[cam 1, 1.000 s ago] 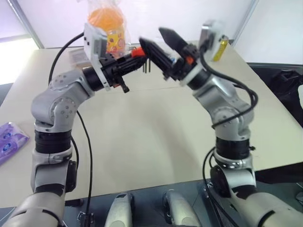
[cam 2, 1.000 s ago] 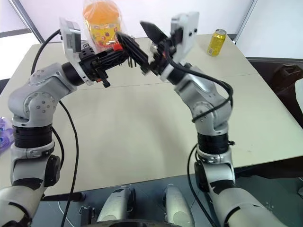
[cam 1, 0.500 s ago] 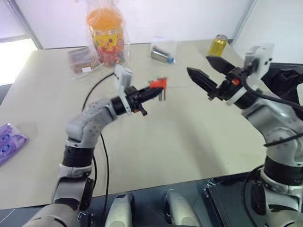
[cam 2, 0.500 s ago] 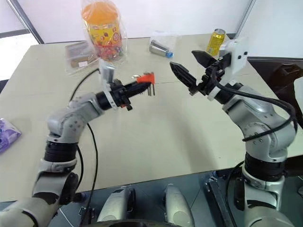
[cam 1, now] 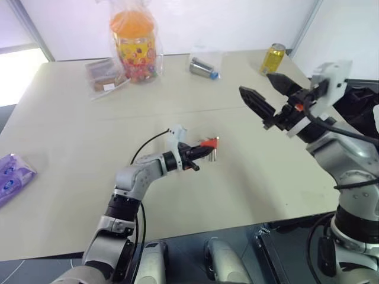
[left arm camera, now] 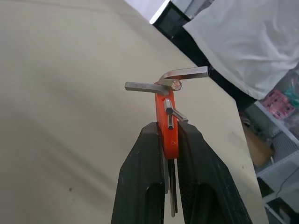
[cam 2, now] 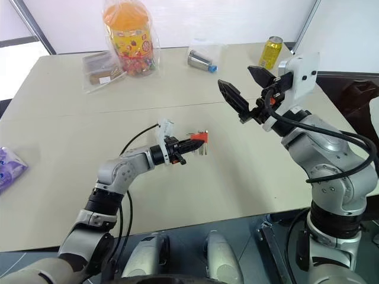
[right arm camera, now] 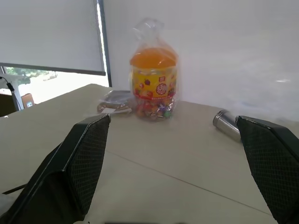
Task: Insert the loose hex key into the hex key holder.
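Observation:
The red-orange hex key holder [left arm camera: 170, 122] has several thin metal keys sticking out of it. My left gripper [cam 1: 200, 149] is shut on its body. It holds the holder [cam 1: 208, 142] low over the middle of the table, pointing roughly level and toward the right. My right gripper [cam 1: 256, 84] hangs higher up at the right, well apart from the holder. Its fingers [right arm camera: 79, 158] are spread wide open with nothing between them. The loose hex key is out of view.
At the far side of the beige table [cam 1: 254, 177] stand a bagged orange-lidded candy jar [cam 1: 135, 44], a clear snack packet [cam 1: 103, 74], a metal cylinder [cam 1: 203, 67] and a yellow can [cam 1: 272, 58]. A purple packet [cam 1: 12, 177] lies at the left edge.
My left arm has come down from high up to just above the table, still gripping the holder. My right gripper has swung away to the right, still open.

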